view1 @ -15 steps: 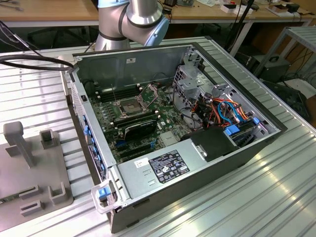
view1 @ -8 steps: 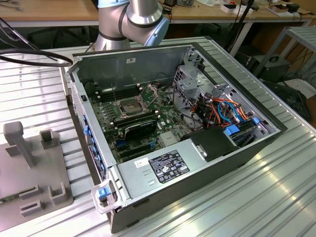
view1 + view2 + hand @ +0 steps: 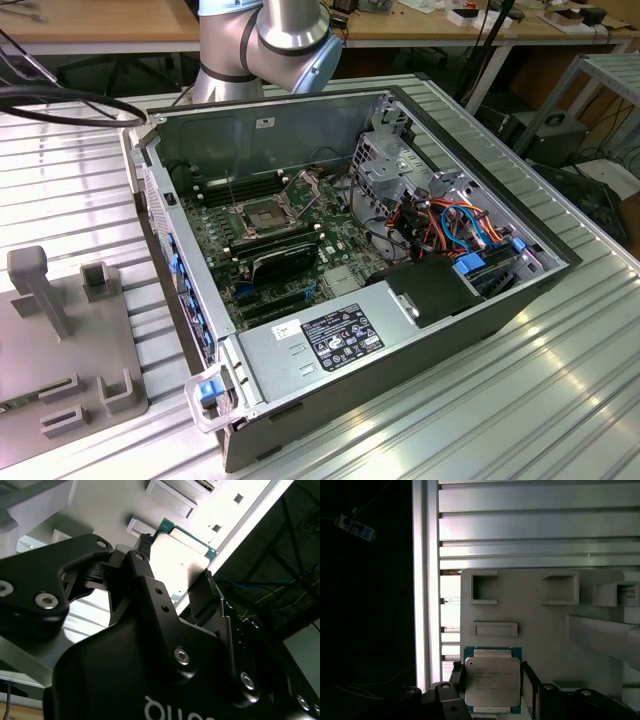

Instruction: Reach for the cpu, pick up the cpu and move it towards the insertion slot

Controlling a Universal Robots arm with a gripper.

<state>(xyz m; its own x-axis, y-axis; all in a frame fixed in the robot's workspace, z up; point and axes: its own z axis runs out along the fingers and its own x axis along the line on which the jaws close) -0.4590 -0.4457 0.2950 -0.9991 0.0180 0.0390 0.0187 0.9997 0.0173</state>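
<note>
The cpu is a small square chip with a dull silver face on a green board. It sits between the two black fingers of my gripper, and each finger presses on one edge of it. In the second wrist view the cpu is held the same way in the gripper, over a grey fixture plate. The insertion slot, a silvery frame around a dark centre, lies on the motherboard inside the open computer case in the exterior view, far from the chip.
The grey fixture plate with its slotted blocks and an upright post lies at the exterior view's left, on a ribbed metal table. The case wall stands between the plate and the motherboard. A black card sits beside the socket. The arm's base is behind the case.
</note>
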